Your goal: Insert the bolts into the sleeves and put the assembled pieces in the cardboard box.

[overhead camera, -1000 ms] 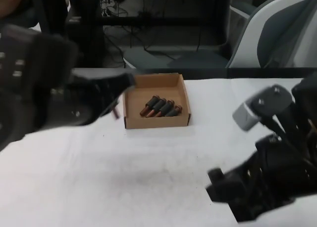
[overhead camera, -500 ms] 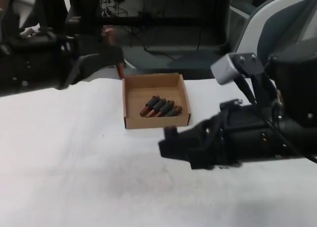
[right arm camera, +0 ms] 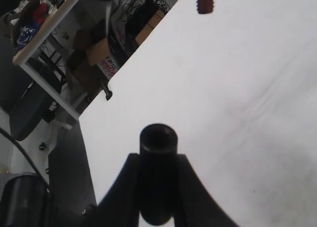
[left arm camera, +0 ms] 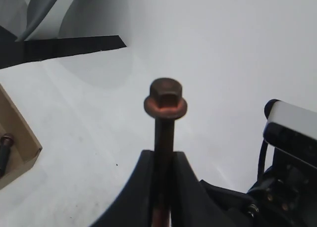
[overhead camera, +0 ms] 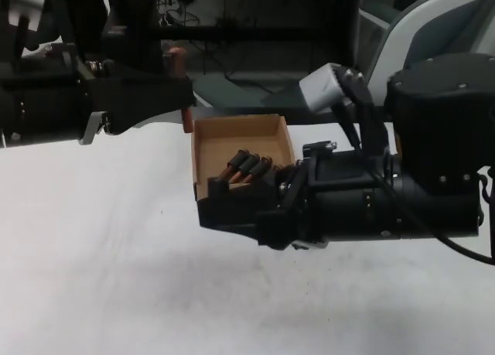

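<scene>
Left tool [left arm camera: 162,158] clamps my rusty brown hex-head bolt [left arm camera: 165,101], right tool [right arm camera: 157,162] grips the black metal tube sleeve [right arm camera: 157,140] bore-forward, both held aloft near the brown cardboard box [overhead camera: 240,127] so I can mate them.

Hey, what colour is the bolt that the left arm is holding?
The bolt is a coppery reddish brown, best seen in the left wrist view.

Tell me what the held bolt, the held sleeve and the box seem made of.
Bolt: metal, likely coppery-plated or rusty steel; reddish-brown, dull sheen, hex flanged head.
Sleeve: dark, matte, hollow; blackened metal or plastic, can't tell.
Box: brown cardboard, matte, folded walls.
</scene>
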